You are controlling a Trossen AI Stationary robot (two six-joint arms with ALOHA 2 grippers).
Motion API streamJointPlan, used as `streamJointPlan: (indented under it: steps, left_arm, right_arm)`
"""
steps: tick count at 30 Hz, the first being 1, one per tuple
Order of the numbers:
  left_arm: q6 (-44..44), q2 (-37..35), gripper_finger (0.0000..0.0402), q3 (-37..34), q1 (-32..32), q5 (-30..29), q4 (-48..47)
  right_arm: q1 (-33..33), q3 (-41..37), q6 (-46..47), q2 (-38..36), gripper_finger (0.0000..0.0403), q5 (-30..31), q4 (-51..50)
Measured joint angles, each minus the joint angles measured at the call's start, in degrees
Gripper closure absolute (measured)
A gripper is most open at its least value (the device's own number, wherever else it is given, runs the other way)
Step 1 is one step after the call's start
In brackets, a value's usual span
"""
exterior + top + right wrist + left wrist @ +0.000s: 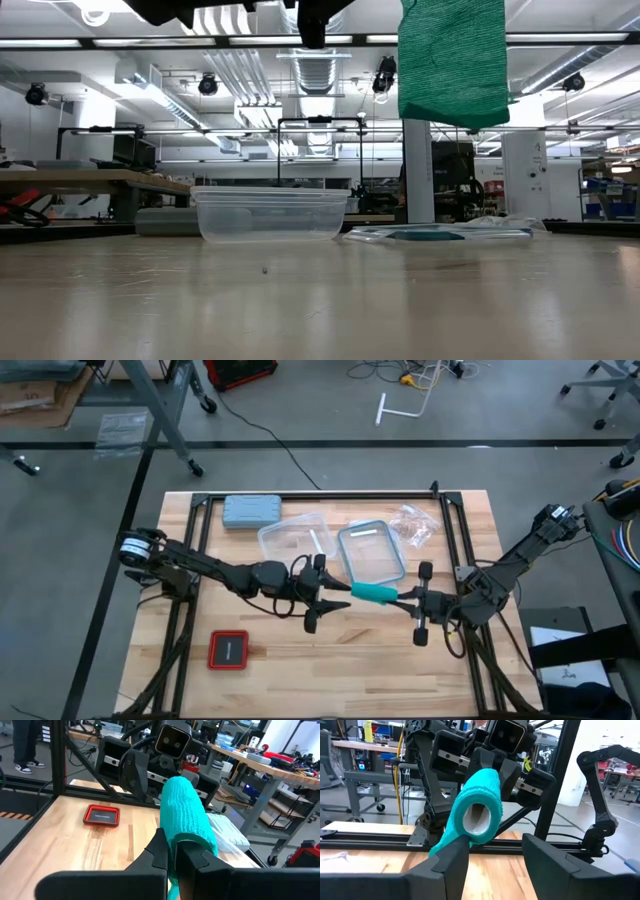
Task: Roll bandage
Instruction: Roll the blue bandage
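Note:
The teal bandage is a roll with a hollow core, lifted above the table's middle. My right gripper is shut on the end nearest the right arm. A loose tail hangs from the roll. My left gripper faces the roll's other end and is open, with a finger on either side just short of it. I cannot tell whether one finger touches the tail. My right gripper holds the roll by its end toward the table's right, with cloth showing between the two shut fingers. The fingers come level from the table's right, along the roll. The roll sticks out level toward my left gripper, clear of the table.
Behind the grippers stand a clear plastic container and its blue-rimmed lid. A grey-blue case lies at the far left, a crumpled clear bag at the far right, and a red-framed black square at the near left.

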Motion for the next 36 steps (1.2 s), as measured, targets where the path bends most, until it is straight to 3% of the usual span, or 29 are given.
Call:
streamJointPlan:
  steps: [6,16,24,36]
  left_arm:
    - [6.7,0.0,0.0238,0.0,-0.2,-4.5,0.1]
    - [15.4,0.0,0.0236,0.2,-0.3,-4.9,1.6]
    - [13.1,0.3,0.0246,0.6,-0.3,-4.7,2.1]
    - [9.9,3.6,0.026,8.6,0.1,-5.5,-6.9]
  right_arm:
    - [-0.1,0.0,0.2,0.0,0.04,0.2,-1.0]
    - [-0.1,0.0,0.7,0.1,0.04,-0.2,-1.2]
    - [-0.1,0.0,0.8,0.1,0.04,-0.2,-1.2]
    - [0.1,-0.1,3.2,0.0,0.04,0.3,-1.2]
